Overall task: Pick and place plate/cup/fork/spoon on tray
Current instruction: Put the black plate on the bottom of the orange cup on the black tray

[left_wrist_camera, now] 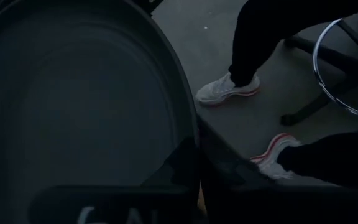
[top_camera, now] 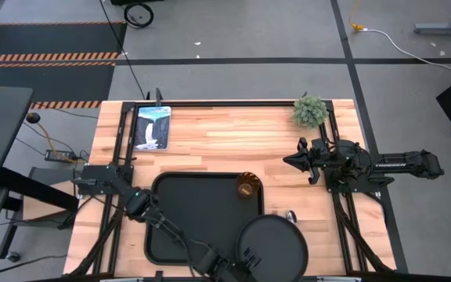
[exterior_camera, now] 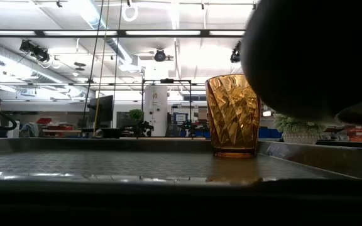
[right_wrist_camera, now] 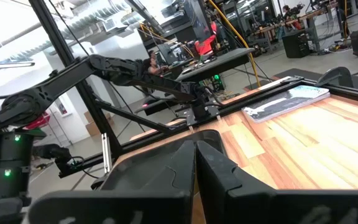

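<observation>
The left gripper [top_camera: 250,258] is gripping the plate [top_camera: 272,247] by its rim at the tray's [top_camera: 178,227] near right corner, fingers [left_wrist_camera: 185,165] pinching the edge, the plate overhanging the tray and tabletop [top_camera: 225,141] edge. The cup [top_camera: 247,186] is standing upright inside the tray's far right corner. The spoon [top_camera: 291,215] (only its bowl showing) is lying just right of the tray, its handle beneath the raised plate's far rim. The right gripper [top_camera: 292,160] is hovering well right of the tray, fingers [right_wrist_camera: 166,168] pressed together, holding nothing.
</observation>
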